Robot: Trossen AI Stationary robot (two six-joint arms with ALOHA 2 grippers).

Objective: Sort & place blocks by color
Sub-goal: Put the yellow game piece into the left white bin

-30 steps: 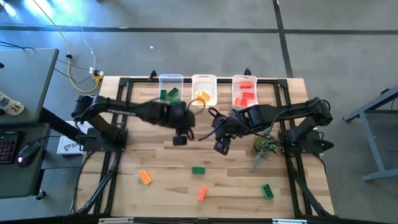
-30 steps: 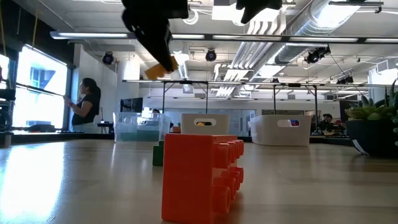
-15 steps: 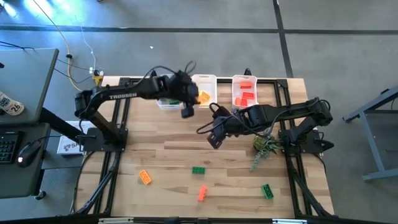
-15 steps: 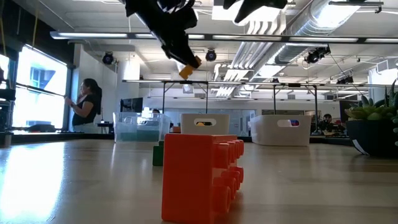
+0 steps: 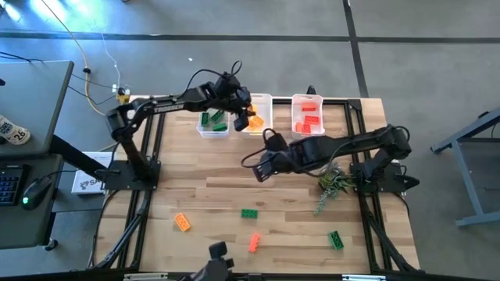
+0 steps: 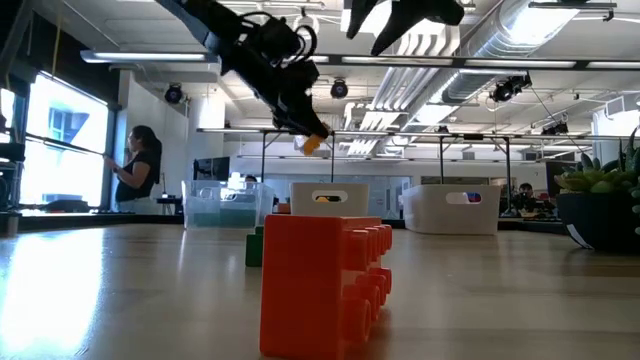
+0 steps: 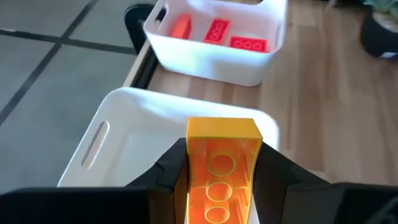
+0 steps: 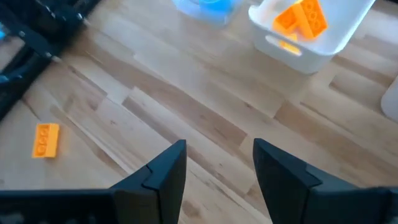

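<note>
Left gripper point(image 7: 219, 186) clamps a yellow-orange studded plastic brick point(image 7: 222, 163) above the middle white plastic bin point(image 7: 106, 130); right gripper point(image 8: 217, 163) hangs open-fingered over the wooden table point(image 8: 186, 99).

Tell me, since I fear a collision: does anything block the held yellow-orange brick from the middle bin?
Nothing visible does. The left pincer holds the yellow-orange brick directly over the open middle bin; the right pincer is apart, over the table.

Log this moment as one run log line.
left gripper: shut on yellow-orange block, over middle bin | right gripper: open, empty, mid-table | loose blocks: four on table
</note>
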